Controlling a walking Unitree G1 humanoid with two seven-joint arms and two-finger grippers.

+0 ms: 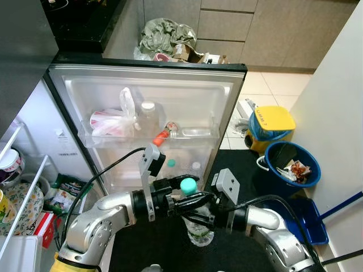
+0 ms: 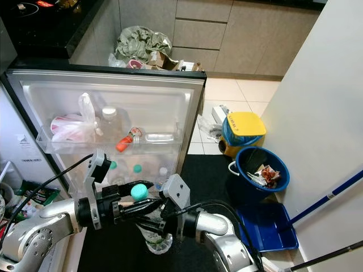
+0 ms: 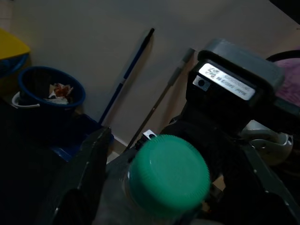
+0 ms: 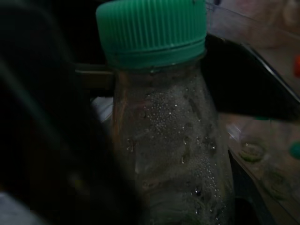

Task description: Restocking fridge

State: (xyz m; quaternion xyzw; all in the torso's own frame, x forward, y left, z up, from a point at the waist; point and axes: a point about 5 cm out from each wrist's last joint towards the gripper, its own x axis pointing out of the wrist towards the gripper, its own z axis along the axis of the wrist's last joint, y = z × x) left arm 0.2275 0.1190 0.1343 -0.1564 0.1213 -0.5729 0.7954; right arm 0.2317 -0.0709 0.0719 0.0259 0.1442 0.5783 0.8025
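The fridge door (image 1: 148,107) stands swung wide open, its inner face toward the robot, with a black mat (image 1: 238,164) on the floor between it and the white wall (image 1: 340,113) at the right. That gap is narrowed by a blue bin (image 1: 292,164) holding scraps, a yellow-lidded bucket (image 1: 271,126) behind it, a blue dustpan (image 1: 311,218) and a broom handle (image 1: 340,205) leaning at the wall. The door's upper shelf (image 1: 147,139) carries a tied plastic bag (image 1: 116,120), a white-capped jar (image 1: 148,116) and an orange-tipped item lying flat; further caps show on the shelf below.

Low in front of the door, both arms meet around a clear bottle (image 1: 198,226) with a green cap (image 1: 188,185), held upright over the mat. The right gripper (image 1: 199,211) has its fingers closed around the bottle's body below the cap (condensation beads the plastic in the right wrist view). The left gripper (image 1: 180,195) reaches in at the neck, its fingers spread to either side of the cap; whether they press on it I cannot tell.
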